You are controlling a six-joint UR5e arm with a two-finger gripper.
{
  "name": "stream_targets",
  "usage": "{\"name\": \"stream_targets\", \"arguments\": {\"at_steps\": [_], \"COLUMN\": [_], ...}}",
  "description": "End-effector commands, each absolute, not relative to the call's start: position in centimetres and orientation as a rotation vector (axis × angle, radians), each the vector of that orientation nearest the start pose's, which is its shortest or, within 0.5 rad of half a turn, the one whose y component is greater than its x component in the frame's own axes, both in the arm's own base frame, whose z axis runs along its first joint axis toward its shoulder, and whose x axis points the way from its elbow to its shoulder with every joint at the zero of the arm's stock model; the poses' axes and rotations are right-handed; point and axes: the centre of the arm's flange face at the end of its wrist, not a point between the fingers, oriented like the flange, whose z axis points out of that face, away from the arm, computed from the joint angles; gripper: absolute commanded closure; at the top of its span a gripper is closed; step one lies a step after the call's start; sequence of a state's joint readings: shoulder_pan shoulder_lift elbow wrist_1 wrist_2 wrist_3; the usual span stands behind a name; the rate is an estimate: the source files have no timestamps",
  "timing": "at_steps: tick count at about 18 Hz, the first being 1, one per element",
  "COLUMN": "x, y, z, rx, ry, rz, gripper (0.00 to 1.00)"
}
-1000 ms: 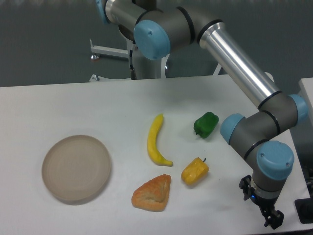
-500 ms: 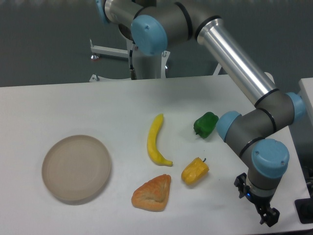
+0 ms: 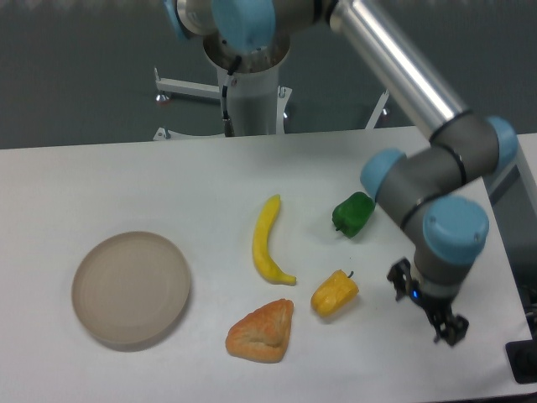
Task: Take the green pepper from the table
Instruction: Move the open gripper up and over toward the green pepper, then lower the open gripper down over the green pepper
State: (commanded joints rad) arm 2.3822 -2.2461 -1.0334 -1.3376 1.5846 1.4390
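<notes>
Green pepper on table, apart from hand.

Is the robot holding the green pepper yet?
No, the green pepper lies on the table, apart from the gripper.

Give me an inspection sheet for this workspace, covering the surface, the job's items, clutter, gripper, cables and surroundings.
Surface: white table, matte, no spills seen.
Job's things: green pepper lying on the table right of centre, partly behind the arm's wrist joint, not gripped.
Clutter: banana, yellow pepper, croissant and an empty beige plate at the left.
Gripper: gripper low at the right, near the front edge, holding nothing; too small to tell open or shut.
Cables: one thin cable running down the robot base.
Surroundings: dark grey backdrop, white metal frame behind the table.
</notes>
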Motion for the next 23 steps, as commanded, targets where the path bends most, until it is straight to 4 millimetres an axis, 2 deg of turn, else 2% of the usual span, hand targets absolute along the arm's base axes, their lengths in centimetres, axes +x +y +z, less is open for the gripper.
{"name": "stream_targets", "arguments": {"at_steps": [4, 7, 12, 15, 17, 20, 23], "x": [-45.1, -44.6, -45.5, -45.0, -44.0, -42.9, -42.2], "y": [57.4, 53.5, 47.5, 46.0, 45.7, 46.0, 45.7], "z": [36.0, 35.9, 33.7, 30.6, 30.3, 28.7, 27.6], "rx": [-2.999, -3.03, -3.019, -3.007, -3.001, -2.958, -2.935], "ry": [0.907, 0.854, 0.677, 0.629, 0.585, 0.444, 0.431], "rz": [0.079, 0.013, -0.131, -0.222, -0.211, -0.227, -0.261], "gripper": [0.0, 0.0, 0.0, 0.0, 0.0, 0.0, 0.0]}}
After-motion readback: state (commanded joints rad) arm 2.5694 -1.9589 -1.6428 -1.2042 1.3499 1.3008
